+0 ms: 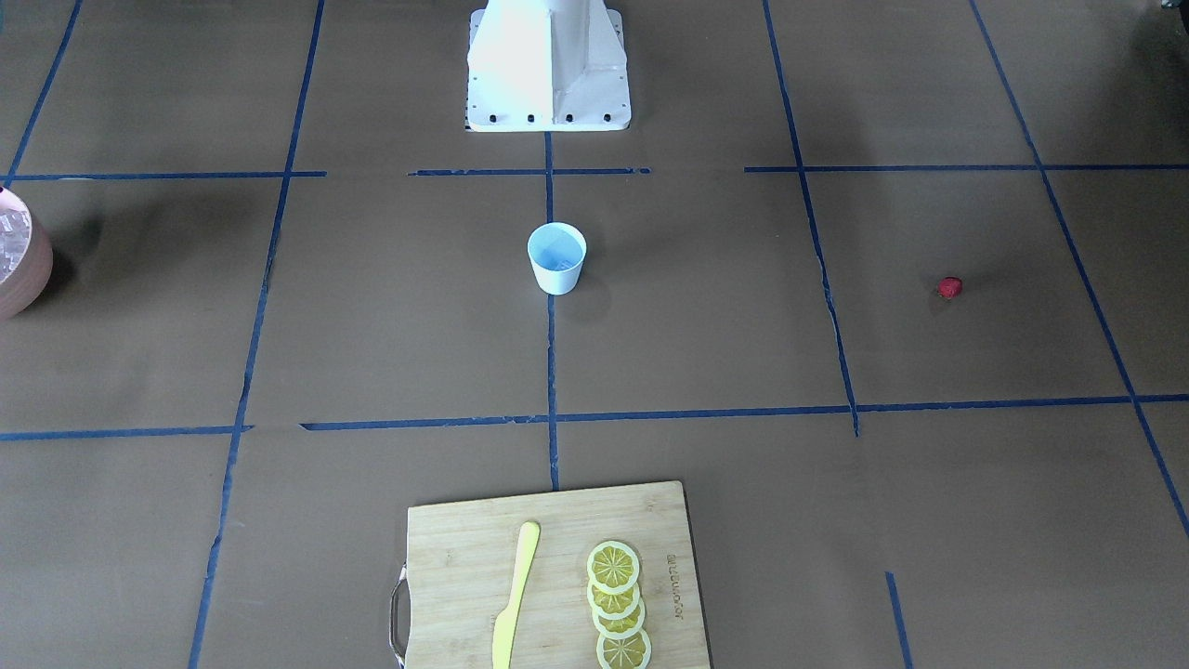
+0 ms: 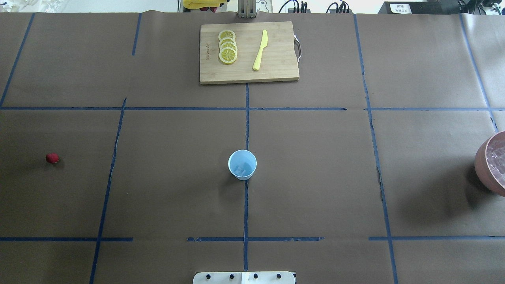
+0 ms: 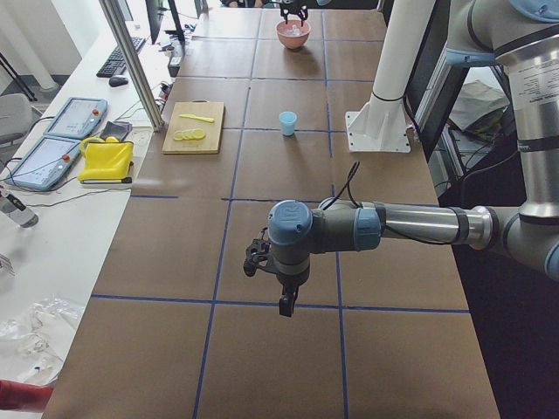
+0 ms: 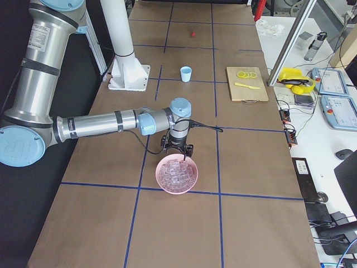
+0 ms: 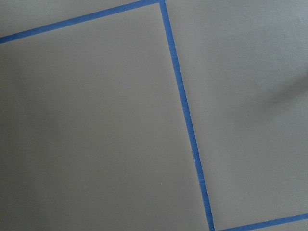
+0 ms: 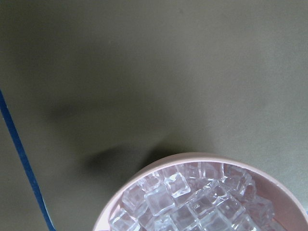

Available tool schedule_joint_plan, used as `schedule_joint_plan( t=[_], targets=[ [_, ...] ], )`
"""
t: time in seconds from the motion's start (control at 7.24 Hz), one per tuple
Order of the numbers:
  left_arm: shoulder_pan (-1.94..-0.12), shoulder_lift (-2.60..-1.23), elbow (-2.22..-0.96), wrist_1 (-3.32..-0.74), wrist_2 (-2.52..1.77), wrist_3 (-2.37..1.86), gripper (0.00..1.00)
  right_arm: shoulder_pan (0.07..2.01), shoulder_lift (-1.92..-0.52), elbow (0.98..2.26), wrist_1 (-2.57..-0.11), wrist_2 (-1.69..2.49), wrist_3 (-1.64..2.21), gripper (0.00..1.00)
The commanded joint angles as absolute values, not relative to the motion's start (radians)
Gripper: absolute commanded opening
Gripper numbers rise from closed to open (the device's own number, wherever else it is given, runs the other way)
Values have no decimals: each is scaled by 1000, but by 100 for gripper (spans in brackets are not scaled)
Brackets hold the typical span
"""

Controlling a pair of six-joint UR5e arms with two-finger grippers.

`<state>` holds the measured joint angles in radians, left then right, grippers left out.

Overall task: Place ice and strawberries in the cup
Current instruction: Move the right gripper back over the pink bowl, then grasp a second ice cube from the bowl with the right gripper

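Observation:
The light blue cup (image 2: 242, 165) stands at the table's centre, also seen in the front view as cup (image 1: 557, 258), with something pale and glinting at its bottom. A small red strawberry (image 2: 52, 158) lies alone far out on the robot's left side. Ice (image 6: 192, 202) fills a pinkish bowl (image 4: 177, 191) on the right side. My right gripper (image 4: 177, 153) hangs just over the bowl's near-robot rim. The left gripper (image 3: 286, 305) points down above bare table at the left end. Only the side views show the two grippers, so I cannot tell whether either is open or shut.
A wooden cutting board (image 2: 276, 73) with several lemon slices (image 2: 227, 46) and a yellow knife (image 2: 260, 50) lies at the far edge, opposite the robot base (image 1: 548, 119). Blue tape lines grid the brown table. Tablets (image 3: 74, 118) rest on a side bench.

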<state>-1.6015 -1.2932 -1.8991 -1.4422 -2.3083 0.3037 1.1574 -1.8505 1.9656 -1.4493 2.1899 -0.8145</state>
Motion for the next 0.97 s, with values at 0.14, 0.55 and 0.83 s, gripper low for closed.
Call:
schedule_joint_plan(
  t=[0.14,0.55,0.83],
  targets=[
    [-1601,-1293,-1898,-1442,-2307,304,100,1166,-1861,1852,-1316,2163,-874,91],
    [-1601,-1293,-1899,-1443,-2309,304,100,1166,-1864,1819,-1249,2163,-831,86],
    [-1601,-1293,-1899,-1443,-2309,304,100,1166,-1864,1818,-1249,2163,-828,83]
  ],
)
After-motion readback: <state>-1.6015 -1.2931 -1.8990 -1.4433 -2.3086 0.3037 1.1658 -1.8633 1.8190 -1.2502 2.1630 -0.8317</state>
